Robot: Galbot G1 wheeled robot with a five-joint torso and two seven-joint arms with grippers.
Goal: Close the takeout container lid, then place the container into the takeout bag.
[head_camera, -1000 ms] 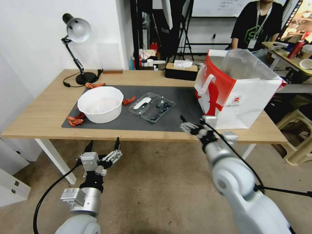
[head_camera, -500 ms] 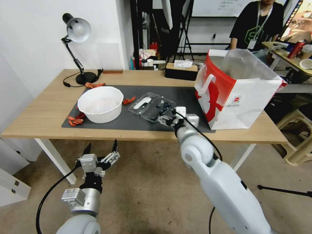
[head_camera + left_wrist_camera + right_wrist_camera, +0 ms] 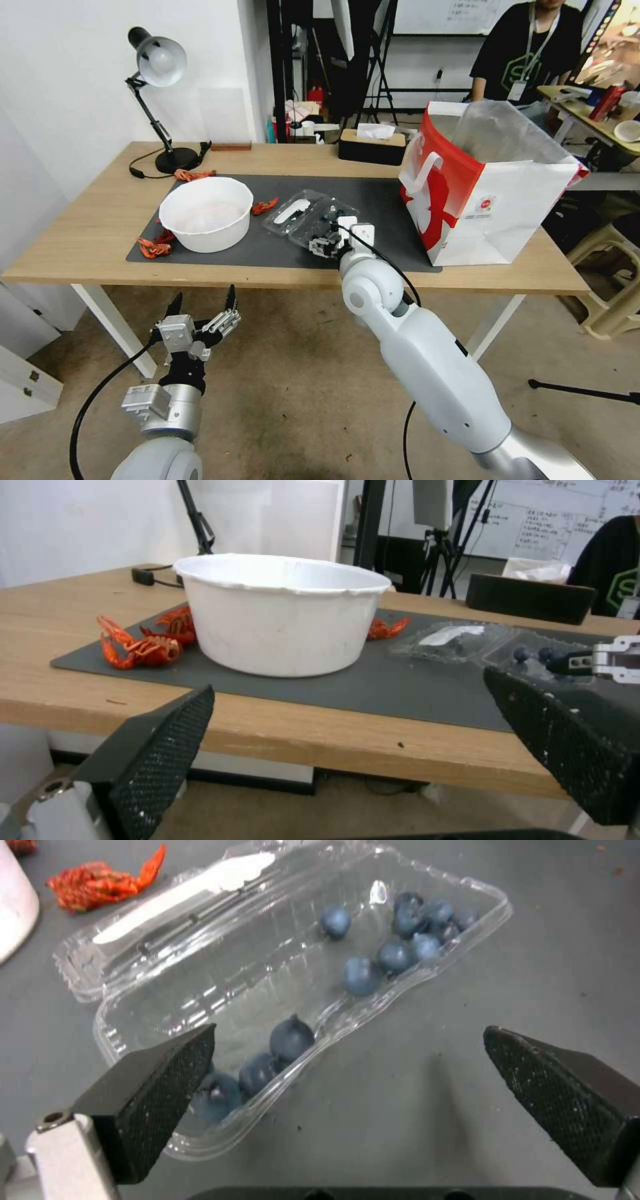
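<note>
The takeout container (image 3: 308, 219) lies open on the dark mat, its two clear halves flat side by side. The lid (image 3: 187, 895), bearing a white label, is the half nearer the bowl. The tray half (image 3: 313, 975) holds several blueberries. My right gripper (image 3: 321, 245) stands open just above the tray's near edge, its fingers (image 3: 160, 1075) spread wide with nothing between them. The red and white takeout bag (image 3: 487, 193) stands upright at the table's right end, with its clear liner sticking up. In front of the table's front edge, my left gripper (image 3: 204, 299) is held open.
A large white bowl (image 3: 205, 213) sits on the mat (image 3: 373, 200) left of the container, with red crawfish pieces (image 3: 153, 248) around it. A desk lamp (image 3: 160, 67) and a tissue box (image 3: 372, 143) stand at the back. A person sits behind the bag.
My right arm has swung left from beside the bag to the container's near edge. The left arm has sunk slightly and stays in front of the table.
</note>
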